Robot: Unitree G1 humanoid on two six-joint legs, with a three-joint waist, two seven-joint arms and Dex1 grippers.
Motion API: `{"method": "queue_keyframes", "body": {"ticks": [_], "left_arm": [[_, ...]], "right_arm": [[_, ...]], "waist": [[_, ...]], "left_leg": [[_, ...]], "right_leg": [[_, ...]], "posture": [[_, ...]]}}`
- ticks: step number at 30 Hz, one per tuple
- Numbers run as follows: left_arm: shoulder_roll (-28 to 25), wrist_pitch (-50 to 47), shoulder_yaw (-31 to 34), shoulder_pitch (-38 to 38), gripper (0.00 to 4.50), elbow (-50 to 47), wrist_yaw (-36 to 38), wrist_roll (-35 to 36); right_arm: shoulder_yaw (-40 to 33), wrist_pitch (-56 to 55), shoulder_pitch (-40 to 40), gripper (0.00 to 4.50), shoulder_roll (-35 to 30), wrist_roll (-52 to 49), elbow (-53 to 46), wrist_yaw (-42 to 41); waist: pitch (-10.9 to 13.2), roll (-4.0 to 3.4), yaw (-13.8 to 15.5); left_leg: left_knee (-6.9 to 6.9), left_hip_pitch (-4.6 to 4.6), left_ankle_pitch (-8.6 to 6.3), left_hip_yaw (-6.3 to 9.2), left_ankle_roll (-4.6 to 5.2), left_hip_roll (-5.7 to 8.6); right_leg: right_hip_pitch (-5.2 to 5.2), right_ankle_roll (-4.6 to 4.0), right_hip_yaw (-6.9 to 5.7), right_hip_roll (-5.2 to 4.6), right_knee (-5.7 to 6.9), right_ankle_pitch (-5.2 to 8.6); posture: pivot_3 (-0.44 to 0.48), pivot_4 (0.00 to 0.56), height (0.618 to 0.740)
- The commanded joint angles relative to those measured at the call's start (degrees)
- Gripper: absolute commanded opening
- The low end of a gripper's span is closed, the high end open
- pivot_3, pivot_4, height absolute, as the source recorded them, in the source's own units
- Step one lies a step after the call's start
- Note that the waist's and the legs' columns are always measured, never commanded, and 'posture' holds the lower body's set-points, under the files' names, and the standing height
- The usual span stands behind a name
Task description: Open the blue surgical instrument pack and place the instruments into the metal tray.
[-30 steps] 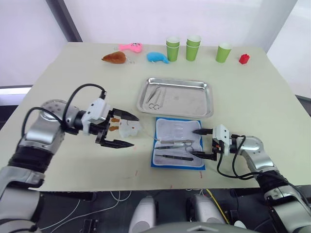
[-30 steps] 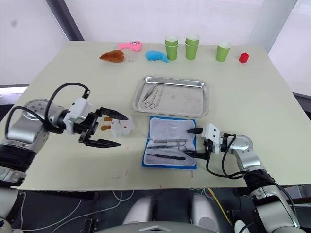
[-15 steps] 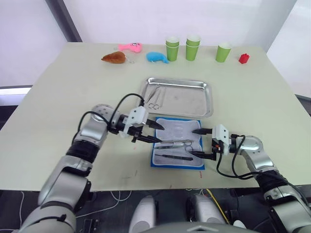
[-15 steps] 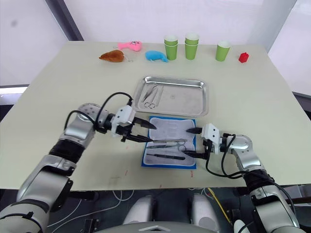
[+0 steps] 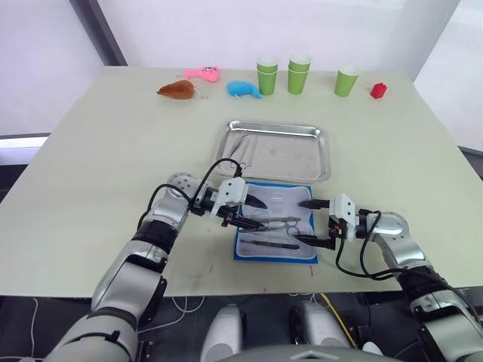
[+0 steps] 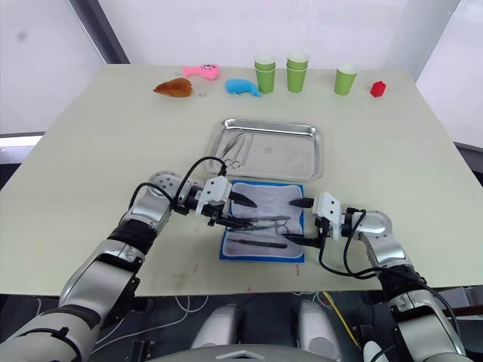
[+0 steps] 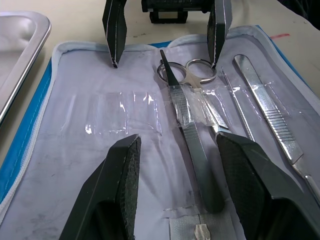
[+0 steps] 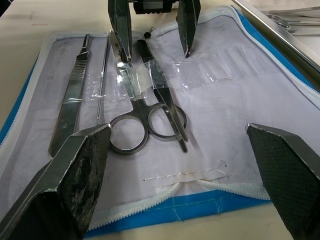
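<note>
The blue surgical instrument pack [image 5: 273, 200] lies open in front of the metal tray [image 5: 317, 154], pale lining up. In it are scissors [image 7: 192, 130] under clear straps and two slim flat instruments [image 5: 268, 243]. A few more instruments [image 5: 241, 151] lie in the tray's left end. My left gripper [image 5: 256, 213] is open, low over the pack's left half, with its fingers [image 7: 125, 175] on either side of the tweezers beside the scissors. My right gripper [image 5: 308, 221] is open at the pack's right edge, facing the scissors' ring handles [image 8: 145, 127].
Along the far edge stand three green cup stacks [image 5: 299, 73], a red block [image 5: 379, 91], a blue whale toy [image 5: 243, 89], a pink toy [image 5: 202, 73] and a brown toy [image 5: 177, 90]. The tray's rim [image 7: 30, 55] runs close beside the pack.
My left arm has swung in from the table's left side, and its open gripper is now over the pack. The right gripper has stayed put.
</note>
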State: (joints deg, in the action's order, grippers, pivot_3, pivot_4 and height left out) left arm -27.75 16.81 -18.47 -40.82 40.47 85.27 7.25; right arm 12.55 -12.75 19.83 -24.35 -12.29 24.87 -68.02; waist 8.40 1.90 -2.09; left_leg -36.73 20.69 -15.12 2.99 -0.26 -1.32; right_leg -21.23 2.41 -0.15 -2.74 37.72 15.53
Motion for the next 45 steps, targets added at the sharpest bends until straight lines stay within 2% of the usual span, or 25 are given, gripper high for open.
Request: {"method": "queue_keyframes", "body": {"ticks": [1,4,5,13,17,21,27,45], "left_arm": [[-0.48,0.76,0.43,-0.02,1.53,1.12,1.69,-1.03],[-0.81,0.36,0.41,0.47,0.27,0.68,2.82,-1.13],[-0.89,0.26,0.43,0.59,0.07,0.56,3.05,-1.17],[-1.35,-2.47,0.85,0.29,0.07,-1.94,1.88,-1.7],[-2.7,-6.58,0.44,0.01,0.07,-6.55,1.99,-2.39],[-4.06,-15.84,0.67,0.47,0.07,-14.73,2.37,-0.89],[-7.12,-20.74,0.26,1.33,0.07,-22.08,3.75,-1.15],[-14.02,-20.51,2.17,0.1,0.07,-22.01,5.71,-0.48]], "right_arm": [[4.21,3.35,-4.41,4.5,-0.46,5.24,4.38,0.16],[4.24,3.33,-4.13,4.5,-0.34,5.26,4.71,0.15],[4.25,3.31,-4.07,4.5,-0.31,5.27,4.8,0.13],[4.36,3.1,-3.65,4.5,0.05,5.36,5.44,0.0],[4.51,3.05,-3.61,4.5,0.29,5.48,5.44,0.05],[4.55,3.04,-3.51,4.5,0.46,5.55,5.58,0.05],[4.58,2.9,-3.43,4.5,0.68,5.63,5.94,0.02],[4.69,2.45,-2.52,4.5,1.25,6.06,7.19,-0.34]], "waist": [[0.0,-0.02,0.0],[0.0,-0.02,-0.02],[-0.01,-0.01,-0.02],[0.0,-0.02,-0.09],[0.0,-0.03,-0.16],[0.02,-0.04,-0.2],[0.04,-0.06,-0.28],[0.04,-0.06,-0.3]], "left_leg": [[0.0,0.0,0.0,0.0,0.0,0.0],[0.0,0.01,0.0,-0.01,0.0,0.0],[0.0,0.01,0.0,0.0,0.0,0.0],[0.0,0.01,0.0,0.0,0.0,0.0],[0.01,0.01,0.0,0.02,0.0,-0.01],[0.01,0.01,0.0,0.03,0.0,-0.02],[0.02,0.01,0.0,0.04,0.0,-0.05],[0.08,-0.02,0.0,0.01,0.0,-0.12]], "right_leg": [[0.0,0.0,0.0,0.0,0.0,0.0],[0.0,0.0,0.0,0.0,0.0,0.0],[0.0,0.0,0.0,0.0,0.0,0.0],[0.0,0.0,0.0,0.0,0.0,0.0],[-0.01,0.0,0.0,0.02,0.0,0.0],[-0.01,0.0,-0.01,0.04,0.01,0.0],[-0.02,0.0,0.0,0.06,0.01,0.0],[-0.09,-0.03,0.03,0.13,0.04,0.01]], "posture": [[0.0,0.15,0.739],[0.0,0.15,0.739],[0.0,0.15,0.739],[0.0,0.15,0.739],[0.0,0.15,0.739],[0.0,0.15,0.739],[0.0,0.15,0.739],[0.0,0.15,0.739]]}}
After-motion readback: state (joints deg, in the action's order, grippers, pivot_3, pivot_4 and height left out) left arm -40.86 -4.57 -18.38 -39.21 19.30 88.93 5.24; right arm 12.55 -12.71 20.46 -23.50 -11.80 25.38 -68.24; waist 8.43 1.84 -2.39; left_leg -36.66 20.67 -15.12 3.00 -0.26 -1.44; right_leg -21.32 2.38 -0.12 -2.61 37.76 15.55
